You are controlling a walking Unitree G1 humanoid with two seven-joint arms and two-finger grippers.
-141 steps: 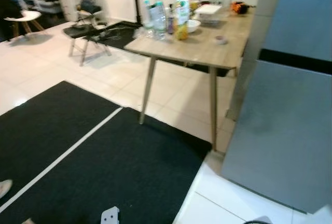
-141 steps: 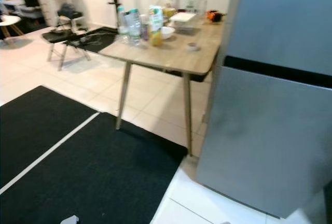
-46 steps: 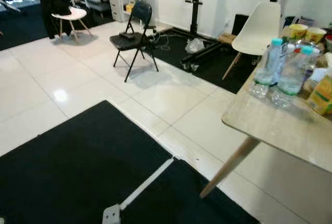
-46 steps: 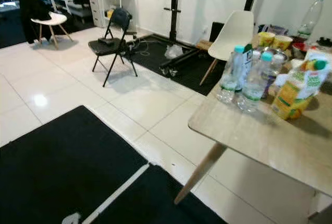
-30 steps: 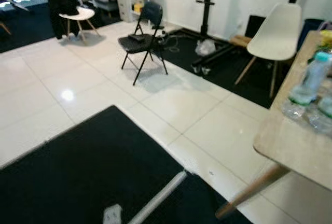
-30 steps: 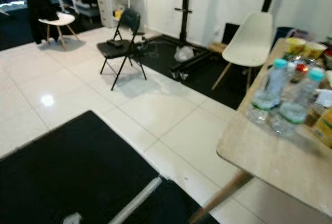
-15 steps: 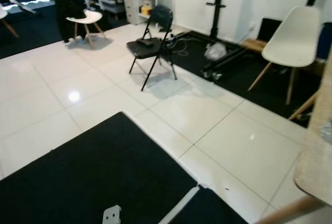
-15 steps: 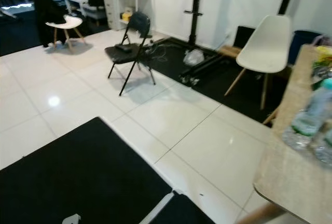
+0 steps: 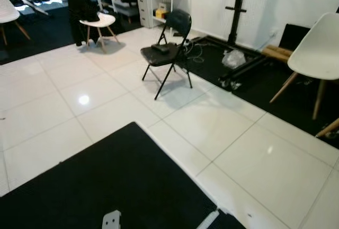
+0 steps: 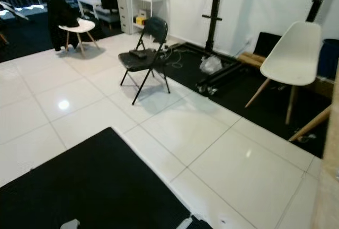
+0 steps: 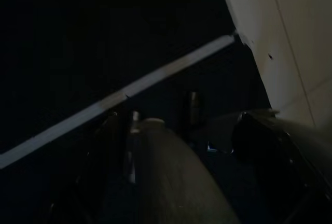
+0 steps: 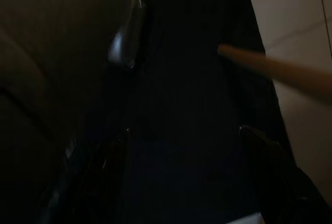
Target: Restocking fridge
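A light wooden table edge (image 10: 333, 155) shows at the far right, with a slanted wooden leg (image 10: 312, 124) under it. Both arms hang idle beside me over the black mat. In the dark left wrist view, my left gripper (image 11: 181, 123) has its two black fingers apart with a large greyish object between them, above the mat's white stripe (image 11: 155, 79). My right gripper (image 12: 184, 130) also hangs with its fingers apart and holds nothing; a wooden leg (image 12: 280, 71) crosses behind it.
A black mat (image 9: 106, 186) covers the floor at my feet, with white tiles (image 9: 222, 128) beyond. A black folding chair (image 9: 168, 49) stands mid-floor. A white shell chair (image 10: 291, 59) sits at the right, a dark stand (image 10: 214, 11) and white shelves (image 10: 140, 1) behind.
The camera has swung left: the table with its bottles has slid out past the right edge, and the folding chair and white chair sit further right and nearer the middle.
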